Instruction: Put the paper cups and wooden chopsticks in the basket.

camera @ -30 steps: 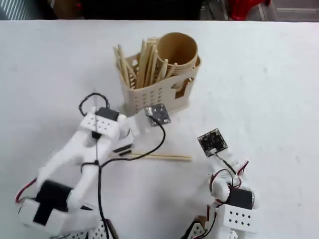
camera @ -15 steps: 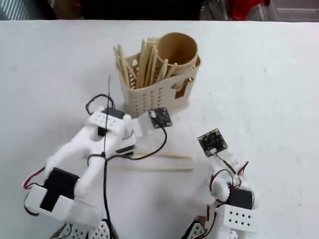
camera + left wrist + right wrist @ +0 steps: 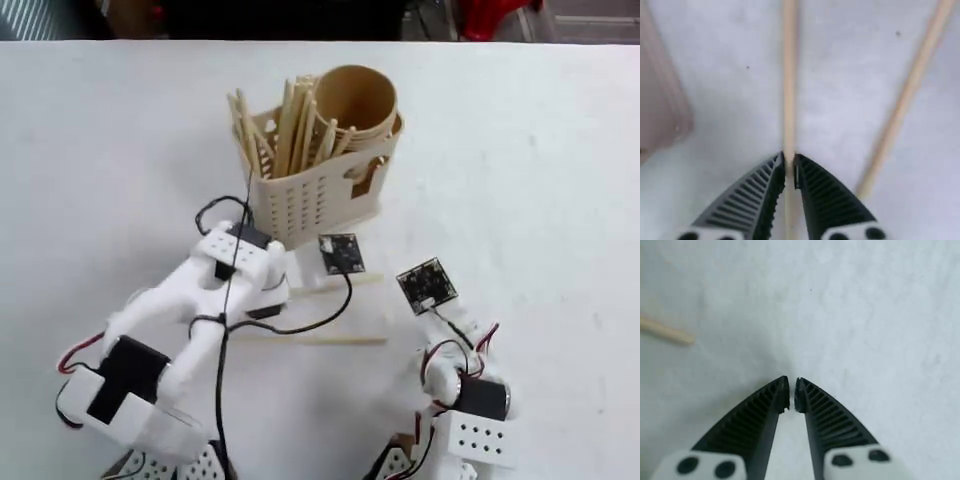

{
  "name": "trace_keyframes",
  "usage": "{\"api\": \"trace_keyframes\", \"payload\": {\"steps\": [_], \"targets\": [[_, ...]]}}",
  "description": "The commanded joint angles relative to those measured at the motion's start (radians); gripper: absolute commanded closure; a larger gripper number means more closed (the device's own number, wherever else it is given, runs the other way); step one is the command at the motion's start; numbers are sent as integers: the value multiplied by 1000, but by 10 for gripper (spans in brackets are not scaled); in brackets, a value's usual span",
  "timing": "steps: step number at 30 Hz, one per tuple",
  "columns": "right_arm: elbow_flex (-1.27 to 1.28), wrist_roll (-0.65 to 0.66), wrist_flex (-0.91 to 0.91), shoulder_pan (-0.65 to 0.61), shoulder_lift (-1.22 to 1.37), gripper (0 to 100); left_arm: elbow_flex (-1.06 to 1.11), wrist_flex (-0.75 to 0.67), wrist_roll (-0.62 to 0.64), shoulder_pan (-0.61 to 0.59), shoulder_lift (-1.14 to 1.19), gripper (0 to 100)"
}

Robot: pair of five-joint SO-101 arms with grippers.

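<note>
The cream slatted basket [image 3: 322, 192] stands at the table's middle back, holding several wooden chopsticks [image 3: 290, 125] and stacked paper cups [image 3: 357, 98]. My left gripper [image 3: 790, 167] is shut on a single wooden chopstick [image 3: 789, 75], just in front of the basket; that stick's end pokes out from under the wrist camera [image 3: 371, 278]. A second chopstick [image 3: 320, 340] [image 3: 905, 100] lies flat on the table nearer the arms. My right gripper [image 3: 791, 390] is shut with nothing in it, low over bare table, with the loose chopstick's end [image 3: 665, 331] off to one side.
The white left arm [image 3: 190, 310] stretches from the front left toward the basket. The right arm's base [image 3: 468, 410] sits at the front right. A corner of the basket [image 3: 660, 100] is close to the left gripper. White tabletop spreads wide on both sides.
The left arm has shifted right and toward the basket with one chopstick in its fingers, parting it from the other, which stays on the table. The right arm has kept still.
</note>
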Motion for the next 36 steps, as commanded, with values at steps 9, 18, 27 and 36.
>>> {"api": "trace_keyframes", "payload": {"steps": [9, 18, 27, 36], "targets": [[-6, 3, -16, 4, 5, 960, -181, 278, -3, 18, -240, 977], [-6, 3, -16, 4, 5, 960, -365, 512, 55, 18, -719, 977], [-6, 3, -16, 4, 5, 960, -551, 302, 351, 18, -891, 977], [-6, 3, -16, 4, 5, 960, -379, -440, 741, 8, -791, 977]]}}
